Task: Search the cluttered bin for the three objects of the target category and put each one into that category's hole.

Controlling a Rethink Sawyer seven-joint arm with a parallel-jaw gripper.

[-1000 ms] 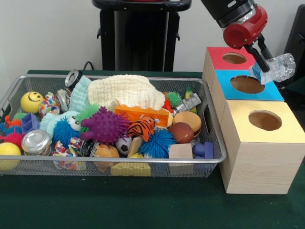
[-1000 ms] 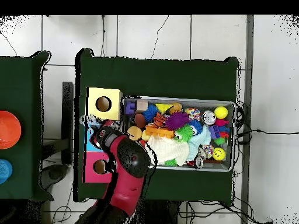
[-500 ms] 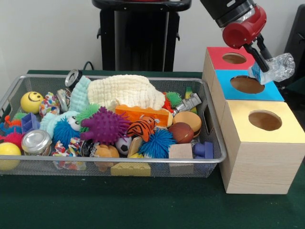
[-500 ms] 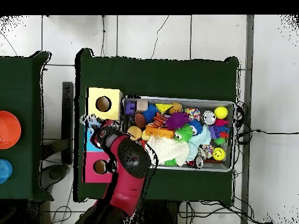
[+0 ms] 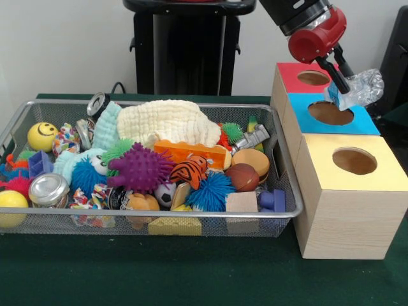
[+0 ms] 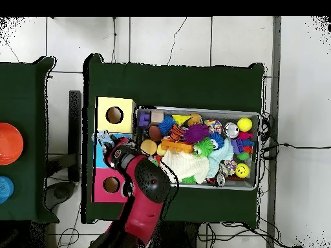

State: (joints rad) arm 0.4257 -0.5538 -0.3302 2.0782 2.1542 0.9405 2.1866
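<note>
At the left of the front view, a wire mesh bin [image 5: 288, 167] is seen on the green counter [image 5: 191, 274], filled with toys. A yellow smiley ball [image 5: 42, 136] lies near its left end, with a shiny metal tin [image 5: 48, 189] in front of it. A cream cloth [image 5: 171, 122] is heaped along the back, a purple spiky ball [image 5: 140, 168] sits in the middle, and a striped tiger toy [image 5: 189, 171] lies just to its right. Right of the bin, three wooden boxes stand in a row: a yellow-topped box [image 5: 352, 167] nearest the camera, a blue-topped box [image 5: 331, 113] behind it, and a red-topped box [image 5: 309, 77] farthest back, each with a round hole. A crumpled clear plastic bottle [image 5: 358, 89] is gripped by the pincer [image 5: 336, 87] and held over the right part of the blue-topped box, beside its hole. In the overhead view the red arm [image 6: 145, 194] covers the blue box.
</note>
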